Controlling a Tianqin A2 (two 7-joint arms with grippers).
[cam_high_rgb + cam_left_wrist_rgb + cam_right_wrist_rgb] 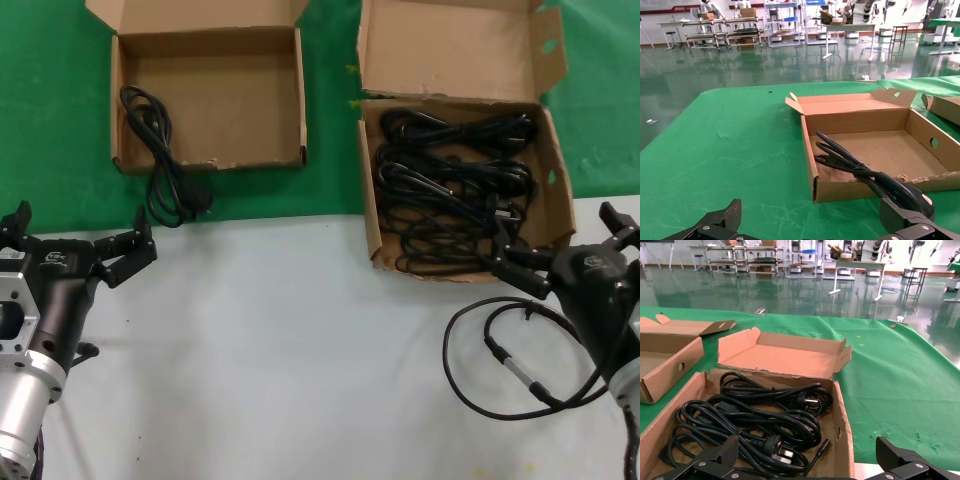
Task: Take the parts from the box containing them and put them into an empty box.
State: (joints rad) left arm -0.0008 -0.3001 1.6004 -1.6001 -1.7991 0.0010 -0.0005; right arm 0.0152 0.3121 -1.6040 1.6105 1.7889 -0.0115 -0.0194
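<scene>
on the counter (300, 340) the full box (545, 190) ahead of the robot's right arm is packed with black cords (455, 190), while the other box (290, 110), ahead of its left arm, has only one cord (160, 150), draped over its ragged front edge with the plug outside, so the job looks barely begun. the right pincer (570, 255) hovers spread wide at the full box's near edge, the cords just beyond its tips. the left pincer (80, 240) waits spread too, near that lone cord's plug.

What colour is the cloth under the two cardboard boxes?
Green; the cloth shows best in the left wrist view, spreading around the box there.
</scene>
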